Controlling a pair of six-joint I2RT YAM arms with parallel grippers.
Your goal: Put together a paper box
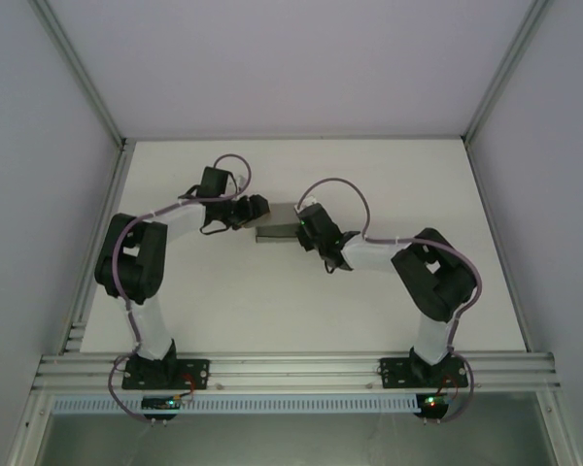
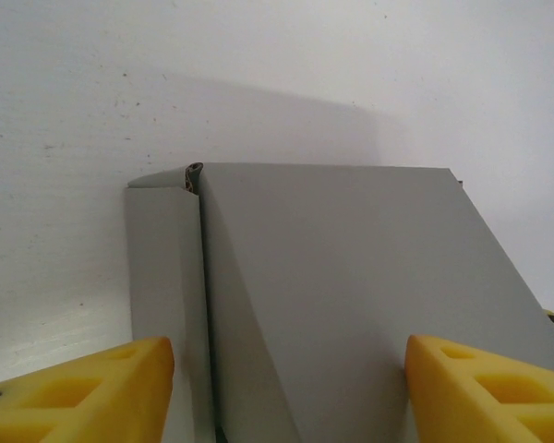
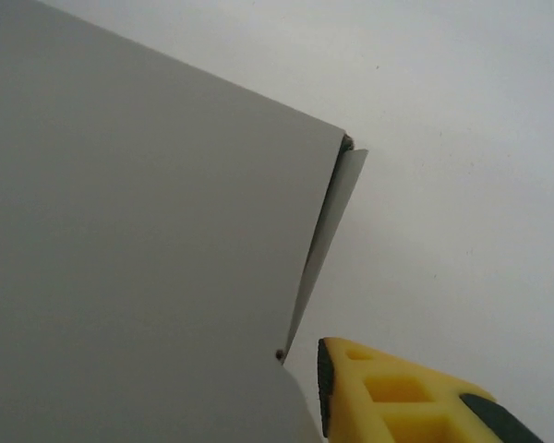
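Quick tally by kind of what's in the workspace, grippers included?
paper box: 1
grippers: 2 (left gripper, right gripper)
Total: 3

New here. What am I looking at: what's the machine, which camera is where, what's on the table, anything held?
Two robot arms bolted at the near edge of a white table. The overhead picture looks down on both: the left gripper and right gripper meet at a grey paper box mid-table. The other two come from a camera on each wrist; the yellow blocks are fingers. The left pair stands open over the box. A right finger sits beside a box edge; whether that gripper holds it, I can't tell.
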